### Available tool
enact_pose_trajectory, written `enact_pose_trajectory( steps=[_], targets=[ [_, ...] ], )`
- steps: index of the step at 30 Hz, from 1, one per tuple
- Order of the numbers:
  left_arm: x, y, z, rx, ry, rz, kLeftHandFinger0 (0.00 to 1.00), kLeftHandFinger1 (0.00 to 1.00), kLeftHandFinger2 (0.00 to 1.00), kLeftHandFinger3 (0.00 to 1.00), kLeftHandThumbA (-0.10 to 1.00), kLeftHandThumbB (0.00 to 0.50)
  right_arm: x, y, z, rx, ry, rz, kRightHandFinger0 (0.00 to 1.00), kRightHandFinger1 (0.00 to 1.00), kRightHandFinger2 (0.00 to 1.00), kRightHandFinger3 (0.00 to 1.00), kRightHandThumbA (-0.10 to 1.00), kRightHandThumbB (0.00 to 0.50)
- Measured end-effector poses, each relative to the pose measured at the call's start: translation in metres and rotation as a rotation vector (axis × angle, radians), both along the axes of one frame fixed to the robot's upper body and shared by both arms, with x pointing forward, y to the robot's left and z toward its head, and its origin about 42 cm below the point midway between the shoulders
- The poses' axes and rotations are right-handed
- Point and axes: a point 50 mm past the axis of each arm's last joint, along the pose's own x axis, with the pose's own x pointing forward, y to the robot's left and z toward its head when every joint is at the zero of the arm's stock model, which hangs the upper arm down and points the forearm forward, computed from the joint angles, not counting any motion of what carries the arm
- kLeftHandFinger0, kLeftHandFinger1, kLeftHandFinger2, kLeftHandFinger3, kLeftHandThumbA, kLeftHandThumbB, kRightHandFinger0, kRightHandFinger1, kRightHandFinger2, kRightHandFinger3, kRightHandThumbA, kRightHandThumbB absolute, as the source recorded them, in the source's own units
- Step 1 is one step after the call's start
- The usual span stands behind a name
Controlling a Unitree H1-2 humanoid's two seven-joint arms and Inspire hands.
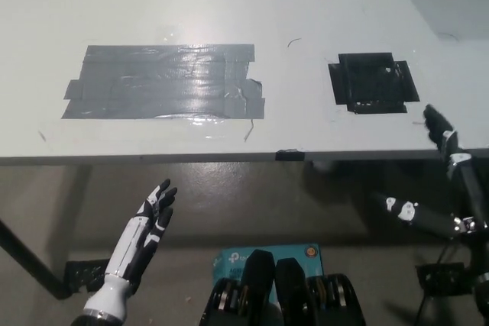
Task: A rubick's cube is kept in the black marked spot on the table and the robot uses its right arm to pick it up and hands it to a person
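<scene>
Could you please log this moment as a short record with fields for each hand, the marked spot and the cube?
right hand: black, open, at the table's near right edge, holding nothing
left hand: white, open, resting below the table edge
black marked spot: bare
grey tape patch: left of the spot
Rubik's cube: not visible

on the table (306, 5), the wide tape patch (164, 82) lies left of the square marked spot (373, 83). left hand (141, 238) sits below the table's front edge; right hand (451, 181) at its right.
</scene>
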Motion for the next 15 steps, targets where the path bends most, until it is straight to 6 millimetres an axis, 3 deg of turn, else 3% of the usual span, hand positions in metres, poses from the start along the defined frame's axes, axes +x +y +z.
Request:
enact_pose_trajectory(
  steps=[7,15],
  targets=[
    [0.0,0.001,-0.003,0.002,0.01,0.001,1.0,1.0,1.0,1.0,0.91,0.247,0.01,0.003,-0.043,-0.005,0.115,0.022,1.0,1.0,1.0,1.0,0.93,0.218],
    [0.0,0.001,-0.005,0.002,0.017,0.003,1.0,1.0,1.0,1.0,0.9,0.241,0.014,0.009,-0.067,-0.017,0.189,0.067,1.0,1.0,1.0,1.0,0.9,0.23]
  ],
)
